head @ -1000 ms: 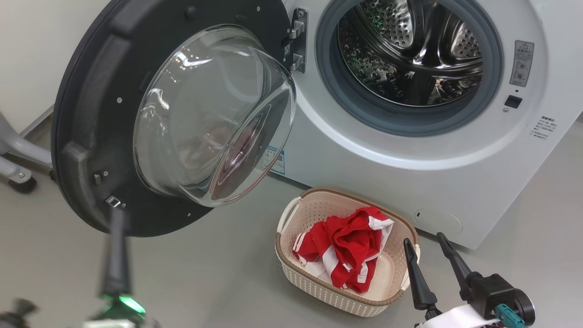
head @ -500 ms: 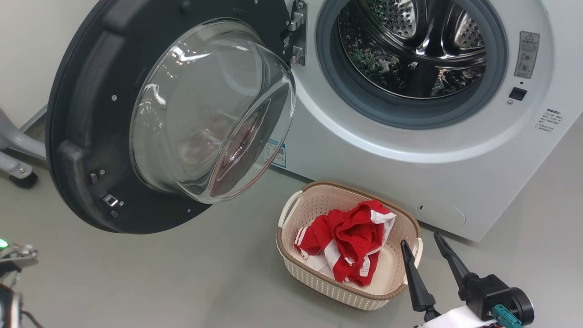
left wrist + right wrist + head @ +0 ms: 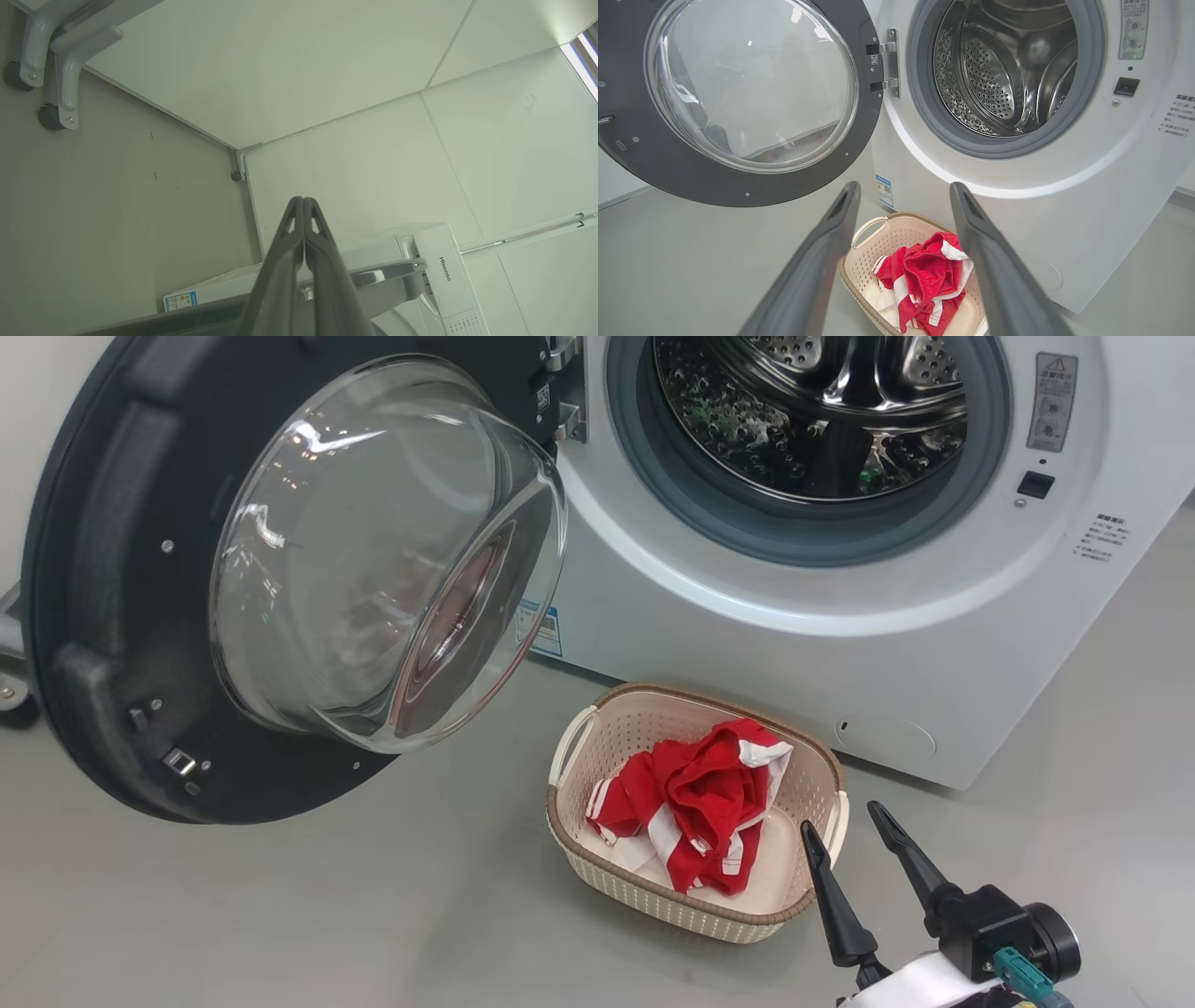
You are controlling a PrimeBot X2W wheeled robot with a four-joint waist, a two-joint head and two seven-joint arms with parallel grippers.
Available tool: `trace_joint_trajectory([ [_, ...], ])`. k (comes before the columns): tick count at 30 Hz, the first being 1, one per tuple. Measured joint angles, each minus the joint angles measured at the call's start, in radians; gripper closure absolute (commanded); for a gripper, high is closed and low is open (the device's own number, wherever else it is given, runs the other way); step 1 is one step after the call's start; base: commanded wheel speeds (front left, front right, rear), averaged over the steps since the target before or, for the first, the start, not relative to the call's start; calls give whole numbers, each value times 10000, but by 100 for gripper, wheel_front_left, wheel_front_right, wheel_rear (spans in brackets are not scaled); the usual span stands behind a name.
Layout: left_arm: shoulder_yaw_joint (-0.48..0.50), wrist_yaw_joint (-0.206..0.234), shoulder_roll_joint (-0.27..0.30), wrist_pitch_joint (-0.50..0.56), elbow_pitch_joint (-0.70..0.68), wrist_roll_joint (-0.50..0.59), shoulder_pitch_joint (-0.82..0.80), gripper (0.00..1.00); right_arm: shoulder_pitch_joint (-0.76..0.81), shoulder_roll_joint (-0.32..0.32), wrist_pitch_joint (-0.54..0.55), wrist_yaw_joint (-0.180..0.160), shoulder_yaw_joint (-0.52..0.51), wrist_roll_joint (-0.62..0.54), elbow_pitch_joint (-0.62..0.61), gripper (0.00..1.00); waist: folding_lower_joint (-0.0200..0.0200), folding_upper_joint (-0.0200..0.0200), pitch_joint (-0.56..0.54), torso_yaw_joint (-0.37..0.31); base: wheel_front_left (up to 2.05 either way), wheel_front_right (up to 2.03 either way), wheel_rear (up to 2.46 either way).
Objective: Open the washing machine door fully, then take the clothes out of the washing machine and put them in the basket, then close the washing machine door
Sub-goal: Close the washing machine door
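Note:
The washing machine door (image 3: pixel 103 616) stands wide open at the left, its glass bowl (image 3: pixel 373 560) bulging toward me. The white washing machine (image 3: pixel 747 644) shows a bare steel drum (image 3: pixel 812 401). On the floor in front of it sits the cream basket (image 3: pixel 653 905) with the red and white clothes (image 3: pixel 695 798) bundled inside. My right gripper (image 3: pixel 841 817) hovers open just right of the basket's near corner, holding nothing. Its wrist view looks between its fingers (image 3: pixel 904 185) at the basket (image 3: pixel 901 217), the clothes (image 3: pixel 920 275) and the door (image 3: pixel 859 46). My left gripper (image 3: pixel 303 200) is shut and empty, pointing at the wall above the machine (image 3: pixel 439 275).
Grey caster legs of a frame (image 3: pixel 51 70) stand on the floor left of the door, by the wall; one caster (image 3: pixel 9 695) peeks out behind the door rim. Grey floor (image 3: pixel 327 915) stretches below the door and left of the basket.
The head camera has shifted, so the whole picture slid left. My left gripper, under the door's lower rim a second ago, has gone out of the head view. The right gripper and the basket keep their places.

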Motion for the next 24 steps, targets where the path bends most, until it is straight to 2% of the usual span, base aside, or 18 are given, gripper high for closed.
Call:
trace_joint_trajectory([
  [4,-69,8,293,387,823,-259,-111,100,-47,-35,79,58,29,-21,-63,0,0,0,163,-189,0,0,0],
  [7,-500,10,533,922,1220,-270,-497,100,-177,-123,88,58,-10,-73,-163,0,0,0,369,-321,0,0,0],
  [12,-1068,10,617,1505,1699,-259,-825,100,-237,-203,88,56,-98,-73,-167,0,0,0,536,-417,0,0,0],
  [24,-1708,10,855,2744,2546,-276,-939,100,-282,-255,136,46,-150,-73,-240,0,0,0,727,-319,0,0,0],
])
